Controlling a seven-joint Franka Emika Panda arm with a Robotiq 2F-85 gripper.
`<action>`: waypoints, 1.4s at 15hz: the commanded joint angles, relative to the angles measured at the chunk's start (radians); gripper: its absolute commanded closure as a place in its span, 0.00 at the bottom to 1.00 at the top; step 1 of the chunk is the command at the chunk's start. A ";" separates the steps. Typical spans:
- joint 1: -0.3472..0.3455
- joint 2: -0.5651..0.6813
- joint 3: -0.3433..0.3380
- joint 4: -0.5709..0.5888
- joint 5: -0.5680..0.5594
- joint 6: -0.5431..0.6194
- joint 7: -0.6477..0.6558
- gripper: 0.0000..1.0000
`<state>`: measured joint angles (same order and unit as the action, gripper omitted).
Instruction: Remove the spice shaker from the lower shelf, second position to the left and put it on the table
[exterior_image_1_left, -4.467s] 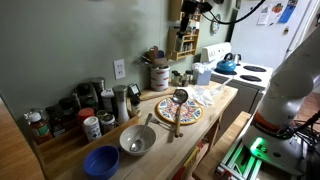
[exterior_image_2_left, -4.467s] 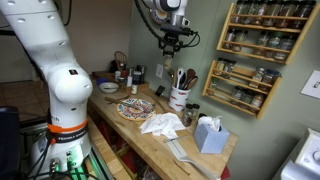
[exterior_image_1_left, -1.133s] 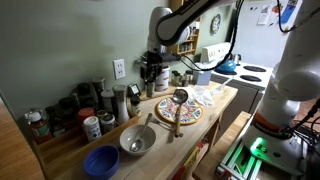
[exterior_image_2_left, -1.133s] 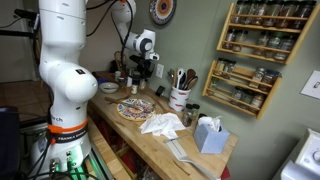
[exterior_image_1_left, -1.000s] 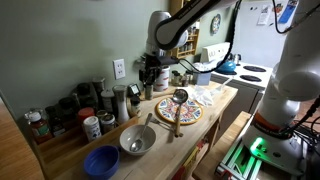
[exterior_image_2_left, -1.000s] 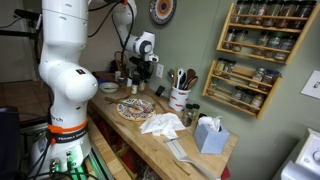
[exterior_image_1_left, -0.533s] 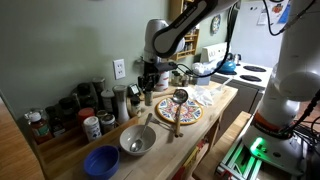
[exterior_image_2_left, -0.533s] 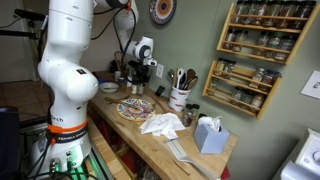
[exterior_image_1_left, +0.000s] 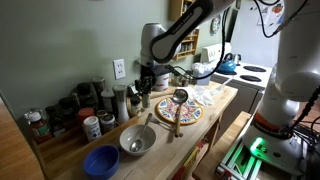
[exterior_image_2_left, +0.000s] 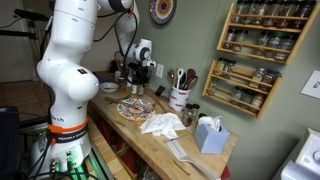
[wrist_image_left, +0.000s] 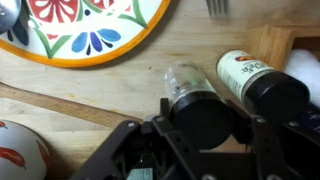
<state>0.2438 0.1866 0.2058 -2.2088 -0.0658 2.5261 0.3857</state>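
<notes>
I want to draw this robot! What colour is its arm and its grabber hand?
The arm is white, made of fat rounded segments like big tubes. The gripper at its end is black and blocky, with dark fingers.

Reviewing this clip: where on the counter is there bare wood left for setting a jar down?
Bare wood shows between the painted plate and the spice shaker in the pincer, and on the table between the white bowl, the plate and the front edge. The wall side is crowded with jars.
</notes>
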 joint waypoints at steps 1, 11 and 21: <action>0.031 0.035 -0.029 0.008 -0.053 0.055 0.046 0.70; 0.032 -0.001 -0.080 -0.040 -0.076 0.126 0.026 0.00; -0.091 -0.348 -0.082 -0.161 0.193 -0.082 -0.485 0.00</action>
<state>0.1764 -0.0103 0.1338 -2.3023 0.0717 2.5488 0.0350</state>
